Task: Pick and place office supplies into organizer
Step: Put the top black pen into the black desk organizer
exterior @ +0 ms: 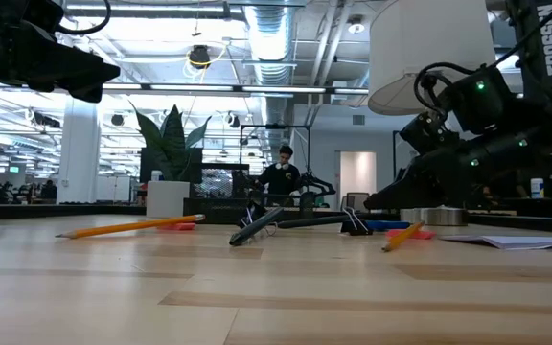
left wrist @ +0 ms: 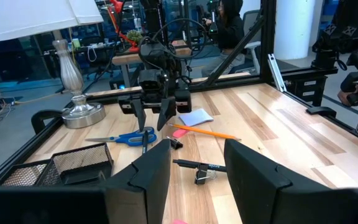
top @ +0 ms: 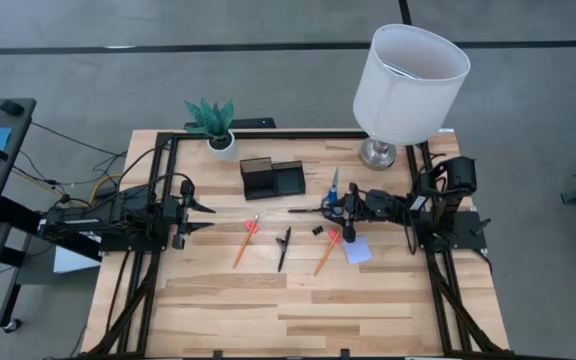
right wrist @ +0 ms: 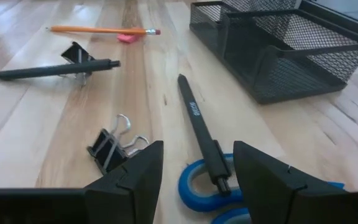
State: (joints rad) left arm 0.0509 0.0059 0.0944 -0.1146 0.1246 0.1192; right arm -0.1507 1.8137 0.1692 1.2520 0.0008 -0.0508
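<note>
**Ana:** Right wrist view first: what is near the working arm?

**Ben:** The right gripper (right wrist: 194,180) has its fingers parted and empty, poised over a slim black pen (right wrist: 201,130) whose end lies across the blue plastic handles of the scissors (right wrist: 197,186). A small black binder clip (right wrist: 107,149) sits just beside it. The black wire-mesh organizer (right wrist: 278,50) stands nearby, nothing visible inside.

**Ana:** And the other arm?

**Ben:** The left gripper (top: 206,218) waits apart, fingers parted, holding nothing.

**Ana:** What might go wrong?

**Ben:** Closing here could catch the scissor handle along with the pen, or nudge the clip. The round pen may also roll away.

**Ana:** Any writing?

**Ben:** Small white print on the pen, unreadable. In the low view, the right arm (exterior: 506,115) shows letters reading "TROSSEN".
</note>
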